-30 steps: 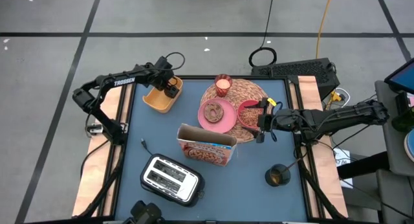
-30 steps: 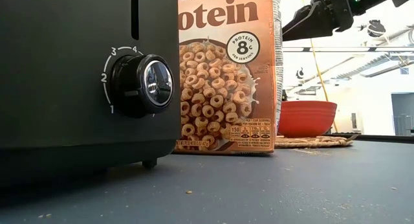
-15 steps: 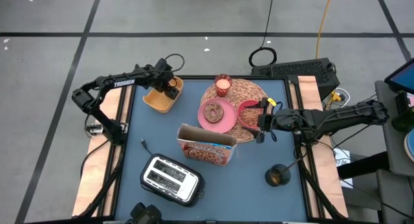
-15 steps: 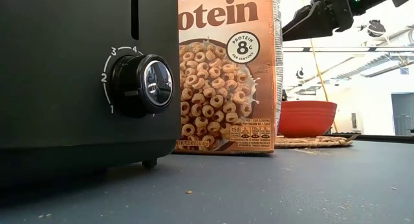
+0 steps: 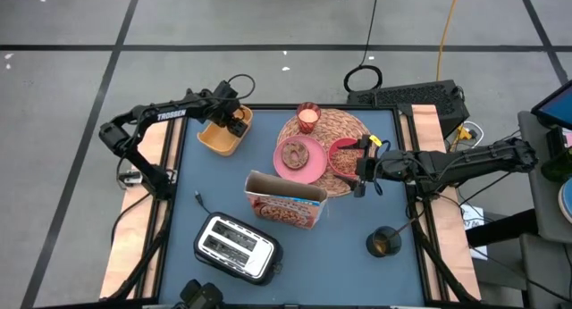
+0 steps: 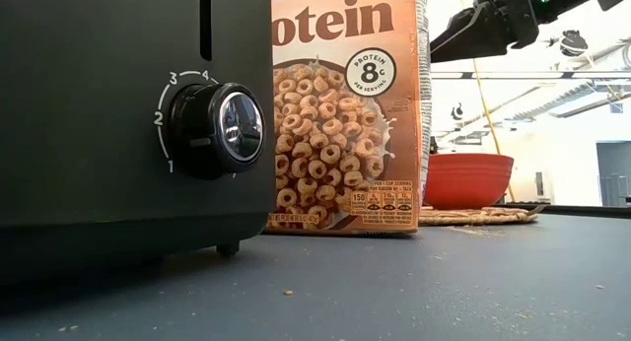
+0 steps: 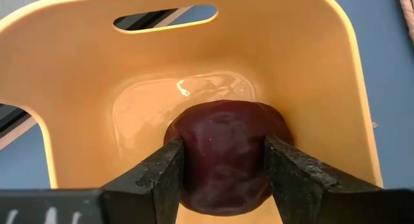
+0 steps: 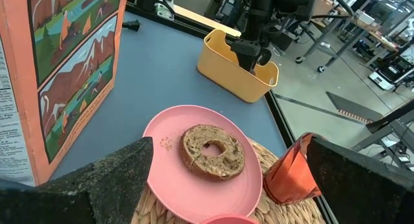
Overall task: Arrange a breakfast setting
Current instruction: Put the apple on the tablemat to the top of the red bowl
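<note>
A dark red fruit [image 7: 223,149] lies in a yellow bin [image 5: 222,137] at the table's far left, and my left gripper [image 5: 237,124] reaches down into the bin, shut on it. A round straw mat [image 5: 349,123] holds a pink plate [image 5: 308,169] with a bagel [image 5: 294,154], a red bowl [image 5: 342,155] and a small glass [image 5: 308,117]. The brown cereal box [image 5: 286,202] stands upright just in front of the plate. My right gripper [image 5: 362,171] hovers open above the mat's right side, beside the bowl, touching nothing. My left gripper pinches the dark red fruit by its two opposite sides [image 7: 191,153] between the two fingers [image 7: 169,172]. The fingers come steeply from above, down into the bin. The fruit sits low in the bin, at its floor [image 7: 149,114].
A black toaster [image 5: 234,246] stands at the near left, in front of the cereal box. A small black round object [image 5: 384,242] sits at the near right. There is bare table between the bin and the toaster.
</note>
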Available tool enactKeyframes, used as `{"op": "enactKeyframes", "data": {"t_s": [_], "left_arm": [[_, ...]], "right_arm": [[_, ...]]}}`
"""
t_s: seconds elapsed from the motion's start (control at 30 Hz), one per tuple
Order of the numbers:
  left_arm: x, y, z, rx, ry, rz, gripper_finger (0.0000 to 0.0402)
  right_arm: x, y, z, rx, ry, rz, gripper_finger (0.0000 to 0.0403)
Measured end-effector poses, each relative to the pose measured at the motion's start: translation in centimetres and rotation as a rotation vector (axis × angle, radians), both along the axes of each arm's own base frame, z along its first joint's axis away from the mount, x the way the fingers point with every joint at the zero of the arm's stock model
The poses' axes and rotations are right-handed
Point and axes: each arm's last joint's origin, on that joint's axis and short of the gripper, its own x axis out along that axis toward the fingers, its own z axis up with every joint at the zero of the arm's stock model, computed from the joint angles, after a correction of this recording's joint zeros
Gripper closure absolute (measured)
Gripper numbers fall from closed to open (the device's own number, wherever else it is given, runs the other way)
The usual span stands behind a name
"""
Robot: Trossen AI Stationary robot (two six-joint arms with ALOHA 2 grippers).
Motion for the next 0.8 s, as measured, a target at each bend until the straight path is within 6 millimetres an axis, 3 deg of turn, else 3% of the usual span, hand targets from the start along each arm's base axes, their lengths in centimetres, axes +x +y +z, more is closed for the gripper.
{"op": "enactKeyframes", "data": {"t_s": [0.33, 0.8], "left_arm": [[0.0, 0.0, 0.7, 0.038, -0.033, 0.022, 0.0204], [-1.9, -0.7, 5.2, 0.156, -0.14, 0.054, 0.0205]], "right_arm": [[0.0, 0.0, 0.0, 0.0, 0.0, 0.0, 0.0007], [0.0, 0.0, 0.0, 0.0, 0.0, 0.0, 0.0007]]}}
